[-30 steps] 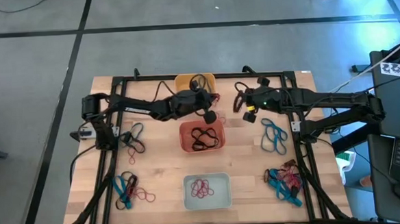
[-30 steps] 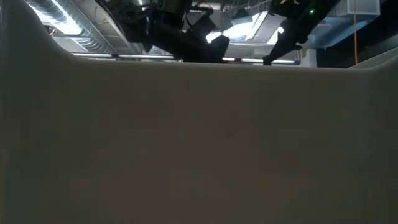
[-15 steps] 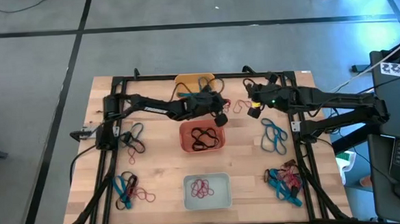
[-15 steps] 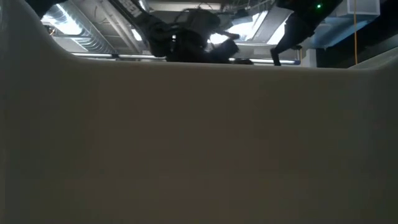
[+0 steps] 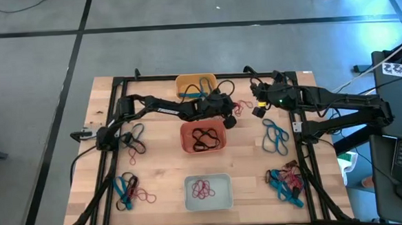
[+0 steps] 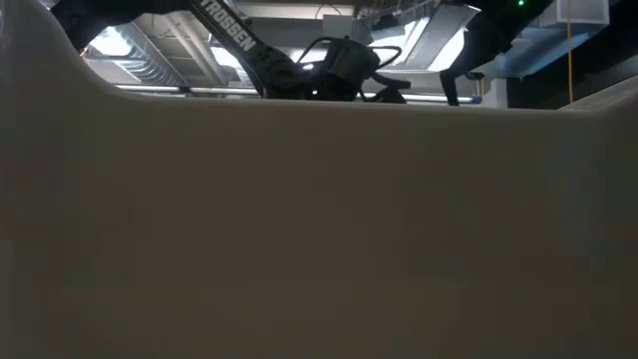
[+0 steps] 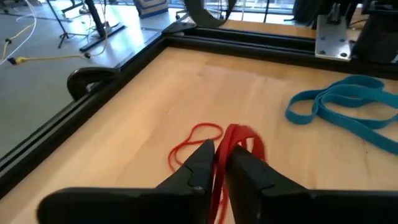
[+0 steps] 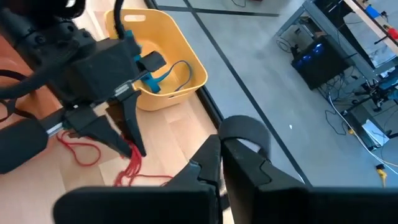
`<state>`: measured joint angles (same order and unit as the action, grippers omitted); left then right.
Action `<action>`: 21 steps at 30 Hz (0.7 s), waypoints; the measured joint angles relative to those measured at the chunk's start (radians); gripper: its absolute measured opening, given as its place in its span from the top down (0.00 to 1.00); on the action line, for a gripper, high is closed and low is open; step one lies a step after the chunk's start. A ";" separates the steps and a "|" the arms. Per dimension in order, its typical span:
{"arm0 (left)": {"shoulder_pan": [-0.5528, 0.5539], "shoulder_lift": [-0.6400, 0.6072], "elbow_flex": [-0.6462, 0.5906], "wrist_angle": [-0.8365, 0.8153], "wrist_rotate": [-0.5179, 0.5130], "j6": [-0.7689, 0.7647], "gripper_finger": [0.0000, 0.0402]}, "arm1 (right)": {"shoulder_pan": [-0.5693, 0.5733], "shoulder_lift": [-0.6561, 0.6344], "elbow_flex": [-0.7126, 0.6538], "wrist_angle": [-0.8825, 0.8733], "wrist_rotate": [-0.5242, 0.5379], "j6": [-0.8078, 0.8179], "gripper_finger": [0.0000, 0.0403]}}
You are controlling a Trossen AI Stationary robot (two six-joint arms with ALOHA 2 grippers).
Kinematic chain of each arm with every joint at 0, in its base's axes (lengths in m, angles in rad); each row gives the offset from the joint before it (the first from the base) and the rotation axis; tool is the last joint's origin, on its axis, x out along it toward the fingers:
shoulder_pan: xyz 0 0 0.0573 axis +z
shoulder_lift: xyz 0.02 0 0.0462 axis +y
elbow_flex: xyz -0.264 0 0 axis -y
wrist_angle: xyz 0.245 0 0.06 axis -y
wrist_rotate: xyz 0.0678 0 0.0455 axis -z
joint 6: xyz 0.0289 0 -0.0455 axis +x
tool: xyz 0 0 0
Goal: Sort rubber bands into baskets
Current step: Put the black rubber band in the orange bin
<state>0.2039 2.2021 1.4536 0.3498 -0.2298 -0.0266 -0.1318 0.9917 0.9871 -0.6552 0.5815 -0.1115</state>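
Observation:
A small tangle of red rubber bands (image 7: pixel 225 138) lies on the wood, right of the yellow-orange basket (image 5: pixel 196 85). My left gripper (image 7: pixel 217 158) reaches down to it, fingers a narrow gap apart, with a red strand showing in the gap. In the right wrist view, the left gripper (image 8: pixel 132 152) has its tips at the red bands (image 8: pixel 81 149). My right gripper (image 5: pixel 259 109) hangs shut above the table, just right of them, holding nothing. The red-orange basket (image 5: pixel 203 136) holds black bands. The pale basket (image 5: pixel 208 192) holds red ones. My left gripper comes at the red bands' near loops (image 7: pixel 219 180) slanting down from the table's left. A strand lies in the gap between the fingertips. Whether the fingers touch it, I cannot tell.
A blue band (image 7: pixel 348 102) lies nearer than the red ones and to their right, with more blue bands (image 5: pixel 276 137) at the right. Mixed piles lie at the left (image 5: pixel 133 138), near left (image 5: pixel 131 192) and near right (image 5: pixel 287 180). A blue band sits in the yellow-orange basket (image 8: pixel 161 56). The pale basket's wall (image 6: pixel 319 229) fills the low view.
My left gripper has swung from over the baskets toward the table's right edge and sunk down to the red bands. My right gripper has drawn back a little toward the right edge and risen slightly.

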 joint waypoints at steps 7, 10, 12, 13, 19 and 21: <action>0.000 -0.001 0.000 -0.063 0.030 -0.019 0.73 | 0.000 0.000 0.000 0.001 -0.016 0.001 0.95; -0.001 -0.017 0.000 -0.137 0.062 -0.020 0.66 | 0.000 0.000 0.000 0.000 -0.016 0.001 0.95; -0.006 -0.044 -0.001 -0.196 0.064 -0.020 0.63 | 0.000 0.000 0.000 0.000 -0.016 0.001 0.95; -0.009 -0.064 -0.001 -0.219 0.064 -0.019 0.62 | 0.000 0.000 0.000 0.000 -0.016 0.001 0.95; -0.061 -0.200 0.000 -0.370 0.063 0.012 0.62 | 0.000 0.000 0.000 0.000 -0.046 0.002 0.95; -0.087 -0.255 -0.003 -0.425 0.051 0.033 0.61 | 0.000 0.000 0.000 0.002 -0.072 0.005 0.95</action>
<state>0.1171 1.9468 1.4511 -0.0748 -0.1790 0.0067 -0.1318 0.9920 0.9871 -0.6532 0.5093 -0.1064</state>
